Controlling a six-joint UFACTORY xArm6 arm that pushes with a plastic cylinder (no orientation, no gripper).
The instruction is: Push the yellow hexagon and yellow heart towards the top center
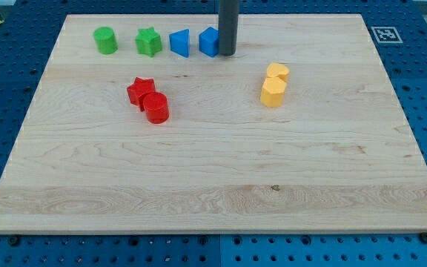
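the bench is a pale wooden board lying on a blue perforated surface, and it fills most of the view. a small black-and-white marker tag sits just off the board's top right corner.

my rod comes down from the view's top edge, near the top center of the board. my tip rests on the bench right beside the blue cube, on that block's right side, touching it or nearly so. there is no hand on this arm, only the bare rod, so nothing is held.

the yellow hexagon and the yellow heart lie together, touching, with the heart just above the hexagon. both are to the view's right of my tip and lower on the board, a clear stretch of wood between them and the rod.

along the top row, left of the cube, stand a blue triangular block, a green star and a green cylinder. lower and to the left, a red star and a red cylinder sit touching each other, well apart from my tip.
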